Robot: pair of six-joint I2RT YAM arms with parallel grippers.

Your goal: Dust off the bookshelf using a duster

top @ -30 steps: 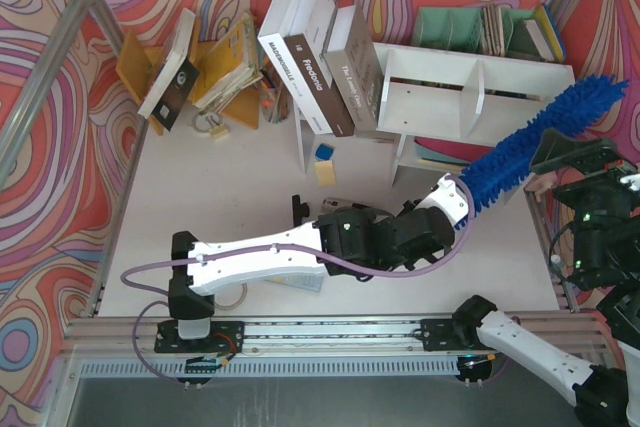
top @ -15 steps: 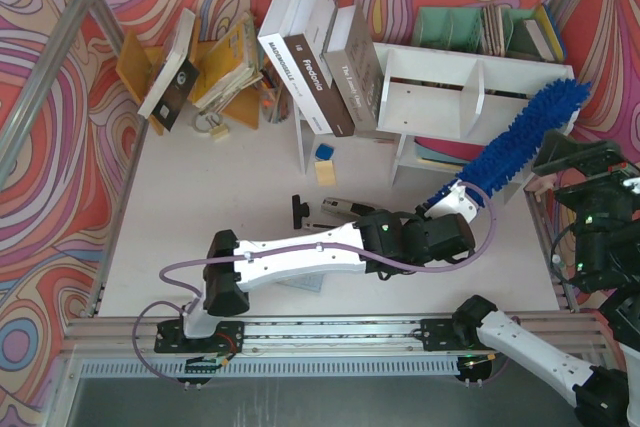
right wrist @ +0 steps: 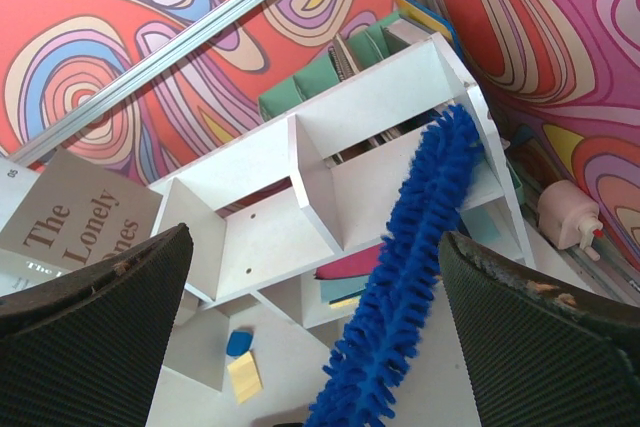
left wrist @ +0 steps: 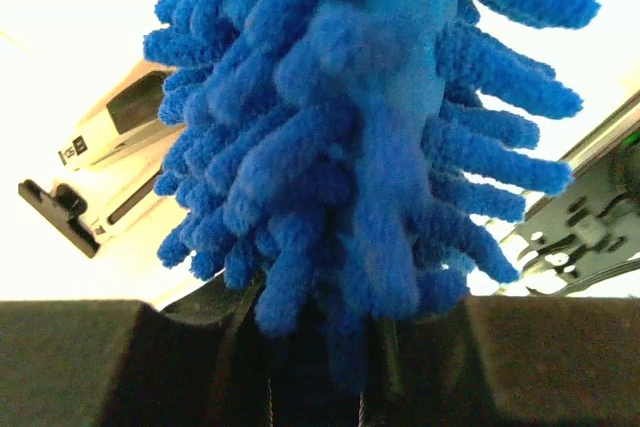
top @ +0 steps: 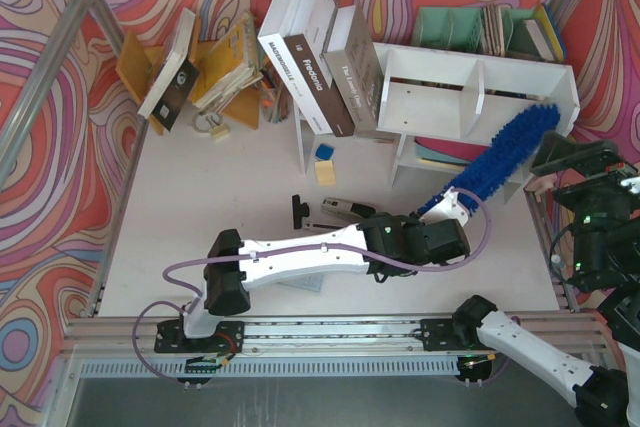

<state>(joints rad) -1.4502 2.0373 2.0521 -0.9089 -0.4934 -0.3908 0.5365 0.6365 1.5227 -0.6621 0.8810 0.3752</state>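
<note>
White table [top: 220, 187], swirled walls [top: 60, 97]; left tool [top: 455, 207] pinches duster [top: 497, 157] at its base; long axis diagonal, fluffy tip pointing away-right into right compartment of bookshelf [top: 430, 97]; right tool [right wrist: 315, 287] spread wide.

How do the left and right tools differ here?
The left tool is shut on the duster; the right tool stands wide open, holding nothing. The left tool is over the table; the right tool hangs at its right edge. Both face the bookshelf.
</note>
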